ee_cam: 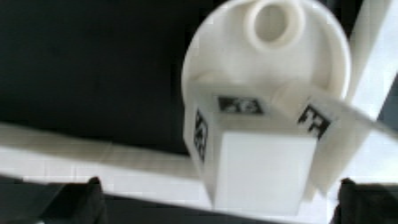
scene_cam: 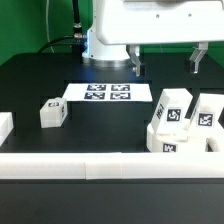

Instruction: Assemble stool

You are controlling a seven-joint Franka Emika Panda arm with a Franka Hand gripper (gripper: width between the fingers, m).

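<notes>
My gripper (scene_cam: 167, 63) hangs open and empty above the front right of the table, over a cluster of white stool parts. The cluster holds the round seat (scene_cam: 192, 146) and two upright tagged legs (scene_cam: 173, 112) (scene_cam: 207, 113) close against it. In the wrist view the seat (ee_cam: 267, 60) shows a round socket (ee_cam: 272, 20), and a blocky leg (ee_cam: 263, 155) with tags stands in front of it. The gripper (ee_cam: 224, 198) is well above them, its dark fingertips (ee_cam: 80, 198) wide apart and touching nothing. Another loose leg (scene_cam: 52, 113) lies alone toward the exterior view's left.
The marker board (scene_cam: 105, 92) lies flat on the black table behind the middle. A long white border rail (scene_cam: 90, 166) runs along the front edge, and a short rail piece (scene_cam: 5, 126) sits at the exterior view's left. The robot base (scene_cam: 105, 45) stands at the back.
</notes>
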